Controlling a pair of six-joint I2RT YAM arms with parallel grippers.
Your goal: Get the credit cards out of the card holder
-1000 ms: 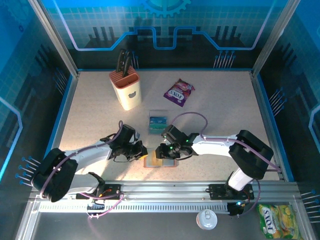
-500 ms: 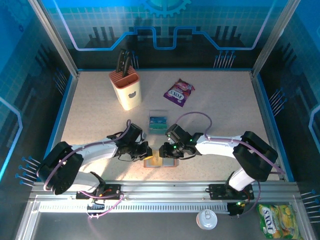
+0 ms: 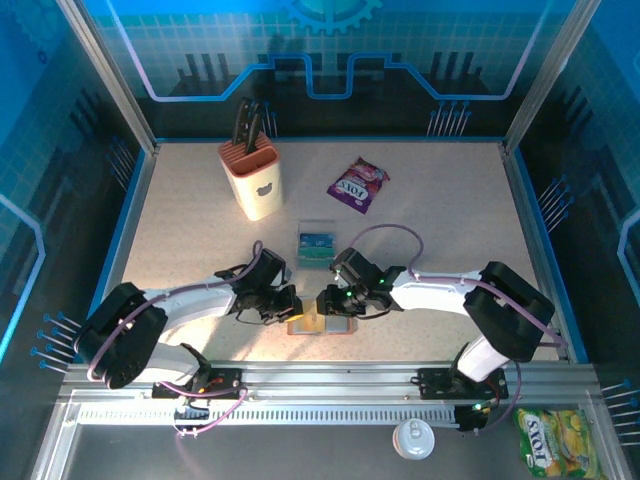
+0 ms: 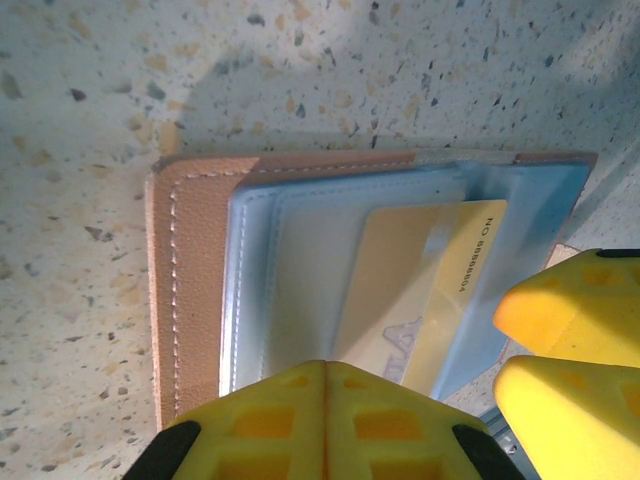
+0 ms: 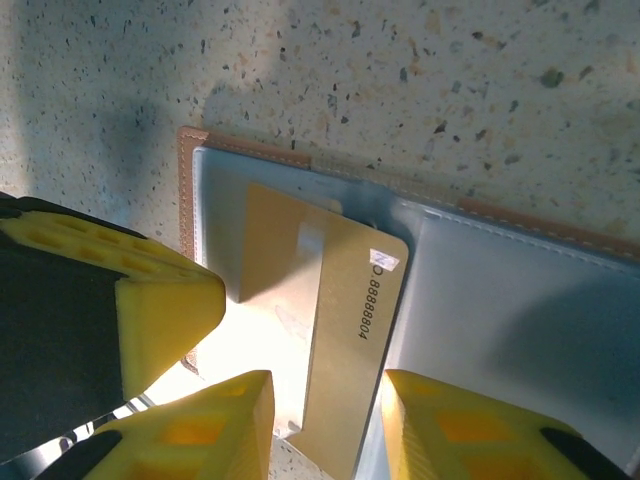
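The step in hand is judged to be the withdrawal of the yellowish card (image 5: 330, 300) from the open card holder (image 4: 190, 300), which lies flat on the bench (image 4: 300, 70) at the lower centre of the overhead view, between the two arms. The holder should be held down by the left fingers (image 4: 270, 420), which are closed pad against pad at the edge of the clear sleeve (image 4: 300, 250), bottom centre of the left wrist view. The right fingers (image 5: 200, 425) stand partly apart, one on each side of the card's lower end at the bottom of the right wrist view. Whether the card is actually gripped cannot be told, so a firm hold should be confirmed before any pull. The card should be drawn slowly along its own length, in line with the sleeve mouth, so that the leather is not dragged or folded shut. The holder is tan-brown leather with pale stitching along its border, lined with grey-blue clear sleeves. The card is yellowish-tan with a printed number along one edge and is partly covered by the sleeve. Teal cards (image 3: 316, 245) appear to lie in a clear tray (image 3: 317, 226) just above the holder in the overhead view.
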